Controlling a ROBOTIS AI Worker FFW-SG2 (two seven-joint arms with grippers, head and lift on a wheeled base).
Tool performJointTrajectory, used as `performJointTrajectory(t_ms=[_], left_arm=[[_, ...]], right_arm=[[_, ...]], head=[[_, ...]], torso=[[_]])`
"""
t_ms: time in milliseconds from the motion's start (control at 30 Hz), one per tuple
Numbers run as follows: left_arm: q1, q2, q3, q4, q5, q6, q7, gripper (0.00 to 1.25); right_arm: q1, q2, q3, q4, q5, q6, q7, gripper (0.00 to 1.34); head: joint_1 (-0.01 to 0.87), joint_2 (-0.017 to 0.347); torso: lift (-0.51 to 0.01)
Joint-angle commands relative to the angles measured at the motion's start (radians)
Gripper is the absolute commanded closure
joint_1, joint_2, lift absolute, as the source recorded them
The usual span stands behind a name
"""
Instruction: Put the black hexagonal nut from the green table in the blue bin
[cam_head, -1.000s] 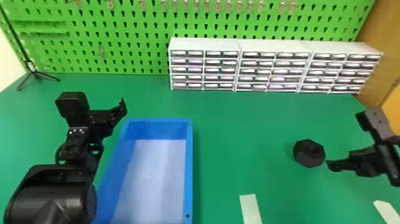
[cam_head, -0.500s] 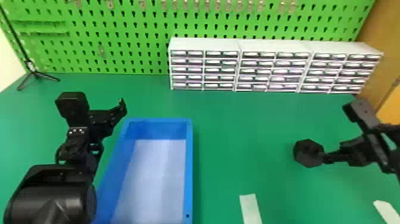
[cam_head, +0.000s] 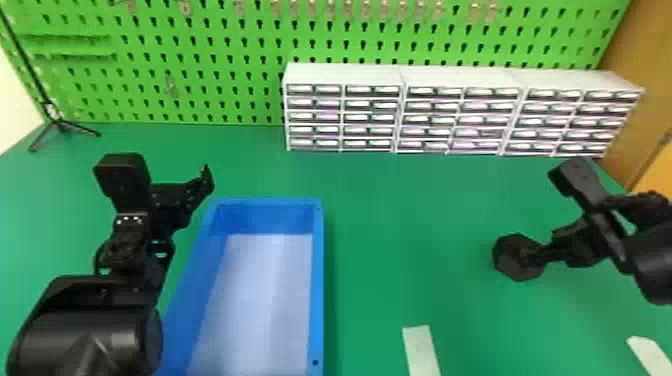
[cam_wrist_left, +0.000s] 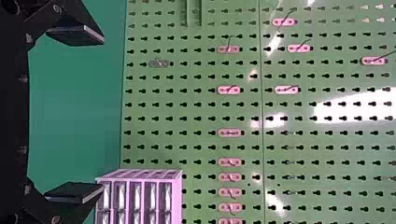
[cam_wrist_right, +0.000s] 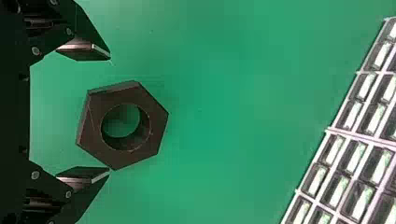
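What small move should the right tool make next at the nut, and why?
I'd shift the right tool slightly sideways, toward the finger whose tip looks almost against a corner of the nut; the opposite finger has a wider gap, so closing uncentred might push the nut.

over the green worktop (cam_head: 400, 215) an open lane runs between the black nut (cam_head: 505, 262) and the blue bin (cam_head: 318, 280), while the bin's raised walls, the left arm (cam_head: 127, 250) beside them and the drawer cabinets (cam_head: 345, 76) at the back stand as obstacles.
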Motion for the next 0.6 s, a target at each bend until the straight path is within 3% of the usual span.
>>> performJointTrajectory(t_ms=[0,567], left_arm=[[-0.001,0.0,0.001,0.0,0.0,0.0,0.0,0.17],[-0.01,0.0,-0.002,0.003,-0.002,0.0,0.0,0.17]], right_arm=[[-0.017,-0.001,0.018,0.029,0.017,-0.012,0.007,0.39],[-0.078,0.013,0.087,0.132,0.028,-0.057,0.019,0.39]], head=[[0.683,0.028],[0.683,0.028]], torso=[[-0.096],[-0.096]])
